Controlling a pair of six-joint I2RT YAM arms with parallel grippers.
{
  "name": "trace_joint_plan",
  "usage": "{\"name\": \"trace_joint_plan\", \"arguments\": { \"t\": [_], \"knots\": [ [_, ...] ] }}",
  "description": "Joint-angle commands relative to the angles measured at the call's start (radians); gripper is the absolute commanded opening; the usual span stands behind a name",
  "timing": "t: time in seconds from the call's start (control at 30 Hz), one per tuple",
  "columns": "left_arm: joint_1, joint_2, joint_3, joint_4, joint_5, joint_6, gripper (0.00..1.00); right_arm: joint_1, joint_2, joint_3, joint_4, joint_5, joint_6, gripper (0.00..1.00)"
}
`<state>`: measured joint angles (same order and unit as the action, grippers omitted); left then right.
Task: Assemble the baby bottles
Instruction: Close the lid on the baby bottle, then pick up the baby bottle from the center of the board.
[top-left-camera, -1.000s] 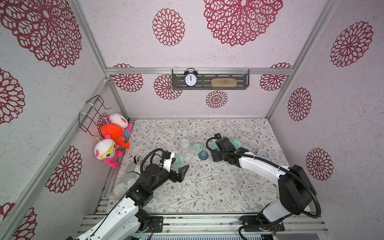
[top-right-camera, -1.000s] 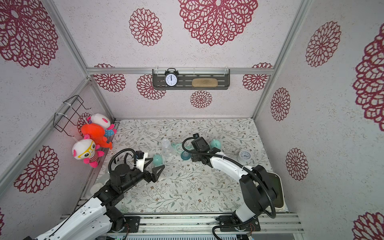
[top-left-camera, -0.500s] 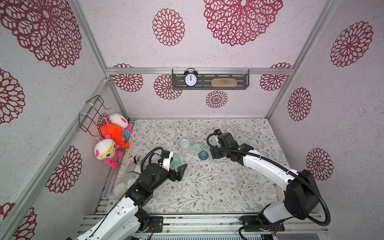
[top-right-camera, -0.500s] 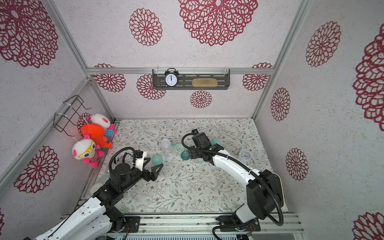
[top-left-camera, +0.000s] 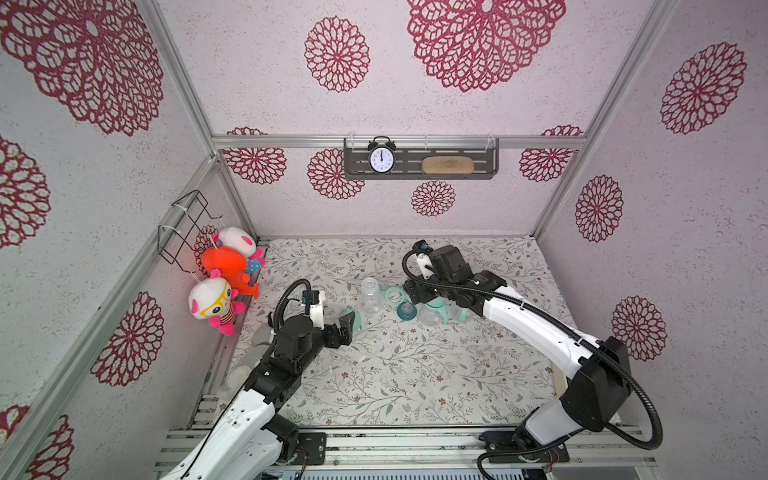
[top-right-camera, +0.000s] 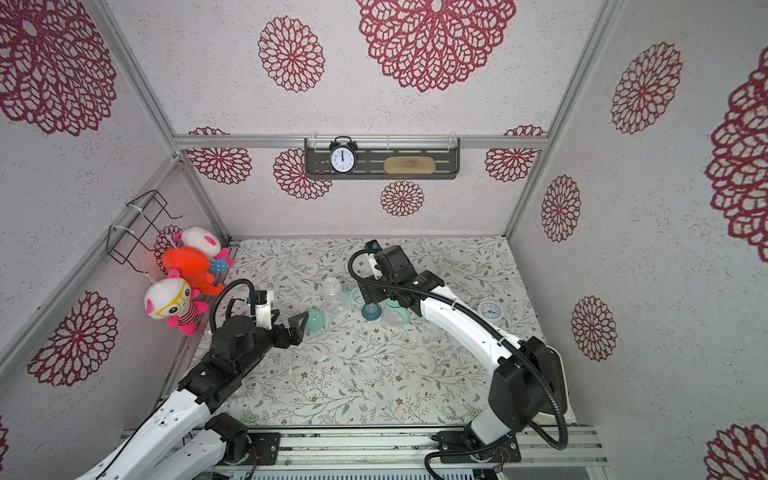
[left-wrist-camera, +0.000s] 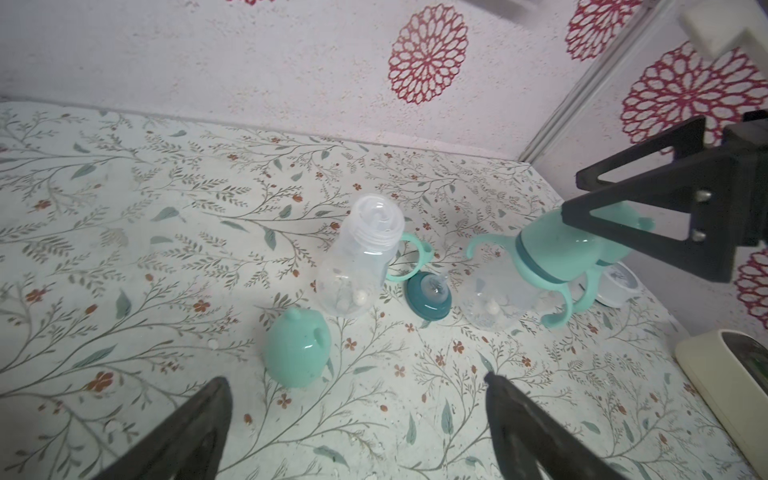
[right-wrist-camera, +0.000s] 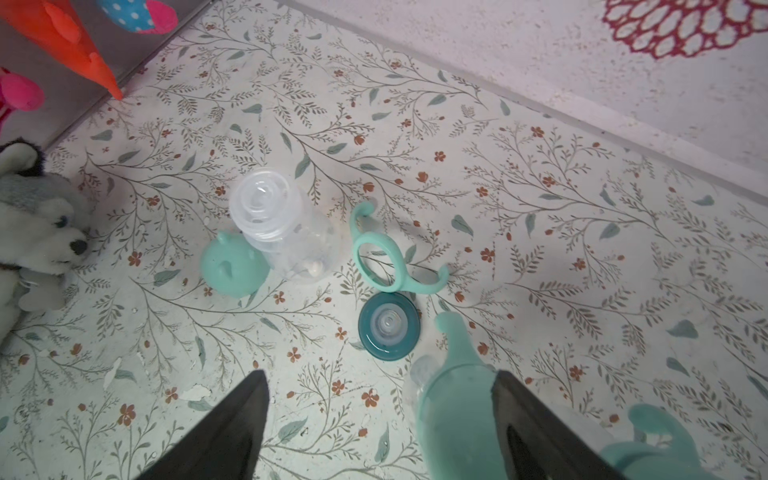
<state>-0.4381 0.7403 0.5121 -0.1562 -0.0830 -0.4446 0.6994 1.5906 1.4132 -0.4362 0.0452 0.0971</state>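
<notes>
1. Left of centre in both top views: the left gripper, jaws spread wide with nothing between them. Its tips sit just beside the loose dome cap, mint, resting on the floral mat.
2. Just below centre: the right gripper, jaws wide apart and clamped on nothing. The assembled bottle stands tilted between them. Its mint top is close against one finger and well apart from the other. I cannot tell whether it touches.
3. The clear bottle is upright and uncapped at centre frame in both top views, just right of the dome cap.
4. The two-handled ring, mint, lies flat on the mat just right of the clear bottle in a top view.
5. The nipple collar, dark teal, sits nipple up just below the ring, between the clear bottle and the assembled bottle. Whether it touches the ring is unclear.
6. A small white clock lies on the mat right of centre, past the right arm.
7. Plush toys hang on the left wall.
</notes>
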Motion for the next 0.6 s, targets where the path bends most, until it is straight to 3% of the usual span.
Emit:
{"name": "trace_joint_plan", "arguments": {
  "t": [0.0,0.37,0.57],
  "knots": [
    [0.046,-0.039,0.026,-0.068,-0.041,-0.072,0.98,0.024,0.058,0.052,0.03,-0.053,-0.047,0.86],
    [0.161,-0.099,0.028,-0.17,-0.026,-0.152,0.98,0.076,0.252,0.155,0.153,-0.126,-0.07,0.86],
    [0.173,-0.092,0.017,-0.159,0.014,-0.156,0.98,0.087,0.346,0.211,0.198,-0.121,-0.062,0.86]
  ]
}}
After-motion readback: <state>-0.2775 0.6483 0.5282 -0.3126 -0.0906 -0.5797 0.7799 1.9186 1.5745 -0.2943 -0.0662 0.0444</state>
